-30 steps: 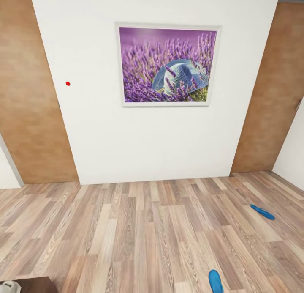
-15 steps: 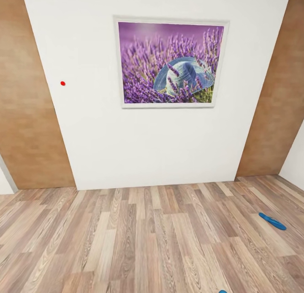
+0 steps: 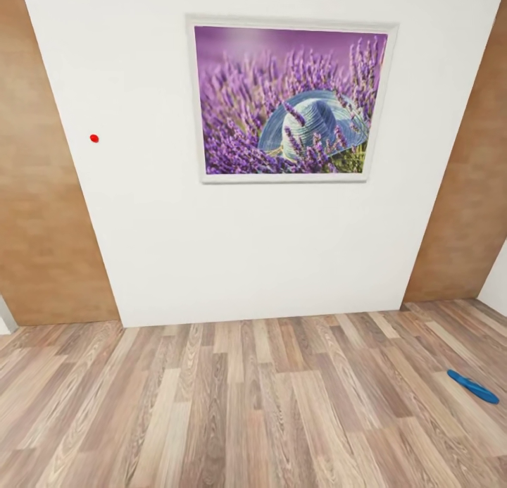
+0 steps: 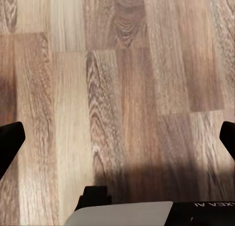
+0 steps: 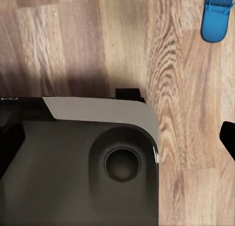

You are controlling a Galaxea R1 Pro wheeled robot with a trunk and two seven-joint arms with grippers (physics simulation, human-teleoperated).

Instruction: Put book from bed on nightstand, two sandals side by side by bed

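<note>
Both hands hang over the wood floor point(image 4: 117, 89), fingers spread wide and holding nothing. One blue sandal point(image 5: 217, 18) lies ahead of the right hand point(image 5: 117, 138); another sandal point(image 3: 472, 386) lies near the wall.

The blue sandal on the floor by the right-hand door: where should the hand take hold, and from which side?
Judging from the head view, the sandal lies flat on the wood floor, long and thin, angled across the planks. Probably come straight down from above and pinch across its narrow width near the middle, fingers on the two long edges. Its strap is too small to tell there, so do not count on it.
</note>
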